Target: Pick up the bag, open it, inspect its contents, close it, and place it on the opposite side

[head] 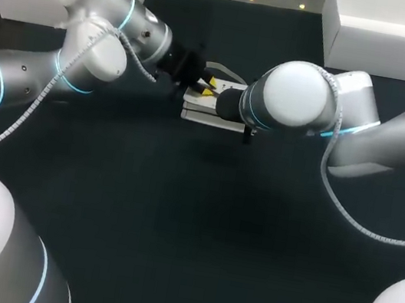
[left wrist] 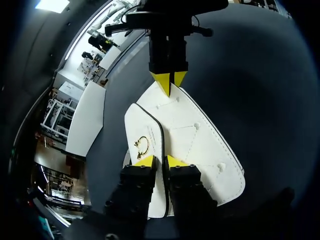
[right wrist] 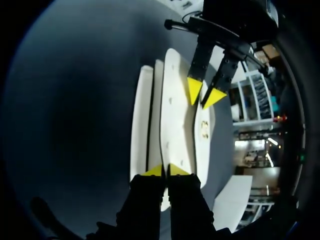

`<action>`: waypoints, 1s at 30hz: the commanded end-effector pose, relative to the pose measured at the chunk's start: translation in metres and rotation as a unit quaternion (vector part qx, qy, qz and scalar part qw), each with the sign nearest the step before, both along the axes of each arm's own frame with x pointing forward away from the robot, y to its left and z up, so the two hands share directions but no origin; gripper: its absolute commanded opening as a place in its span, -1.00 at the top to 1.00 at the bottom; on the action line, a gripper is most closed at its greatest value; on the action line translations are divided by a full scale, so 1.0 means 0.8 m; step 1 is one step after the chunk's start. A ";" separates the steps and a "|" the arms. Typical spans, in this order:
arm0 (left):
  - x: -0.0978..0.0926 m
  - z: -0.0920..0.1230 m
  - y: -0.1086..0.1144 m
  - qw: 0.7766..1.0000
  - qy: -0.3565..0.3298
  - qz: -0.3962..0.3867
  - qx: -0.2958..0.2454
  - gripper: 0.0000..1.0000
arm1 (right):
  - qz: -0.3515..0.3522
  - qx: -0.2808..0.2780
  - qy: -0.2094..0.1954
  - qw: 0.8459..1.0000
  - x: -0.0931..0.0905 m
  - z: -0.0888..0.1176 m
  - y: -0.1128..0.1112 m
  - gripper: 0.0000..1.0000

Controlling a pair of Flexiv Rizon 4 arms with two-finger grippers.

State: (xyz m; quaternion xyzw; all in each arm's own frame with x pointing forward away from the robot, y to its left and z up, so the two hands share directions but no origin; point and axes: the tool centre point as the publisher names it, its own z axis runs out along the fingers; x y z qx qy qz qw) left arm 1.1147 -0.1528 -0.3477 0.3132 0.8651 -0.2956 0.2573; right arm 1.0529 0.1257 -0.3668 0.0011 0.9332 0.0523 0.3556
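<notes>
White handbag [head: 210,114] lying flat on the dark table [head: 190,227], far of centre, with 2 arms meeting over it from opposite sides. Left gripper [left wrist: 160,161] stands at the flap [left wrist: 142,127] end: its 2 yellow tips are a narrow gap apart, 1 on each face of the black-trimmed flap edge, clamped on it just beside the gold emblem [left wrist: 141,145]. Right gripper [right wrist: 165,171] stands at the opposite end of the handbag: its tips are almost together, pinching the thin edge of a white panel. From each wrist the other gripper shows ahead, across the length of the handbag, the left gripper [right wrist: 204,94] with its tips set slightly wider
</notes>
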 end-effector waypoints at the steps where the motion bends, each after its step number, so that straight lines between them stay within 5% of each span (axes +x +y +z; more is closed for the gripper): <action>1: 0.005 -0.004 -0.006 1.000 -0.001 0.008 0.000 0.84 | 0.001 0.002 -0.002 1.000 0.000 -0.003 0.000 1.00; 4: 0.008 -0.002 -0.007 1.000 0.005 0.019 0.001 1.00 | 0.001 0.002 -0.002 1.000 0.000 -0.003 0.000 1.00; 30: 0.033 0.043 0.003 0.990 0.107 0.089 -0.005 1.00 | 0.001 0.002 -0.002 1.000 0.000 -0.003 0.000 1.00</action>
